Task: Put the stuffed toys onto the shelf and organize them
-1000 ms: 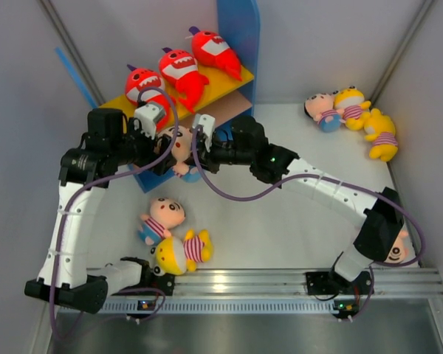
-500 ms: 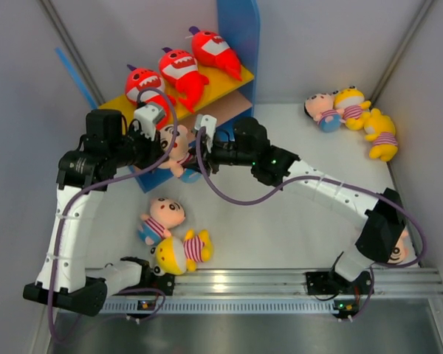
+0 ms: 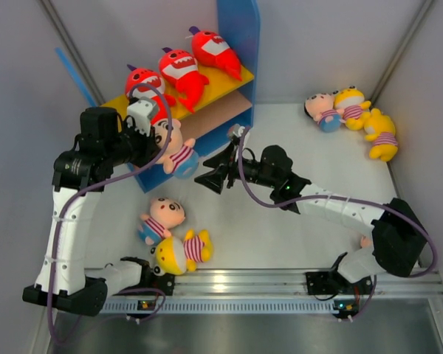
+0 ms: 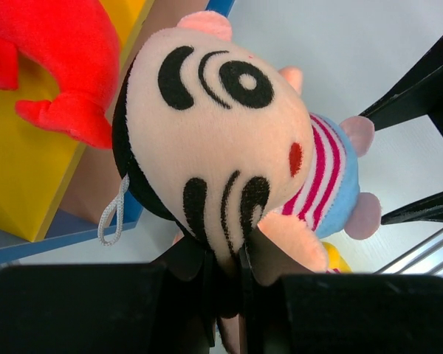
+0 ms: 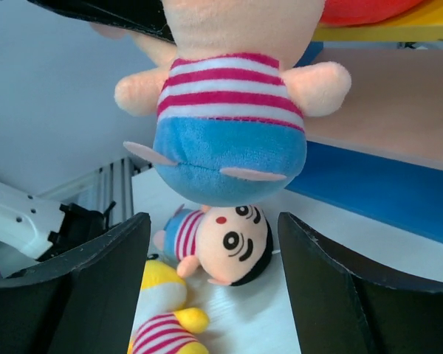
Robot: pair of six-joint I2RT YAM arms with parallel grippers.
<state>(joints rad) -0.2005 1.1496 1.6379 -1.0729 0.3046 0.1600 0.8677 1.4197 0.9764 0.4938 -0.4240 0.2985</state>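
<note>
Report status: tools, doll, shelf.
Left tool shut on pink-faced doll, held at shelf front. Right tool open, just off the doll. Three red sharks on top board.

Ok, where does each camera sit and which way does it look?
Top external: above and behind the arm bases, looking down at the shelf; the left arm and right arm show.
Left wrist: on the left arm, looking along the left end effector at the pink-faced doll it holds; its fingers show at the bottom.
Right wrist: on the right arm, facing the doll's striped tummy and the shelf; the open right end effector frames the view.
Shared: all three show the held doll; left wrist also catches the right fingers.
</note>
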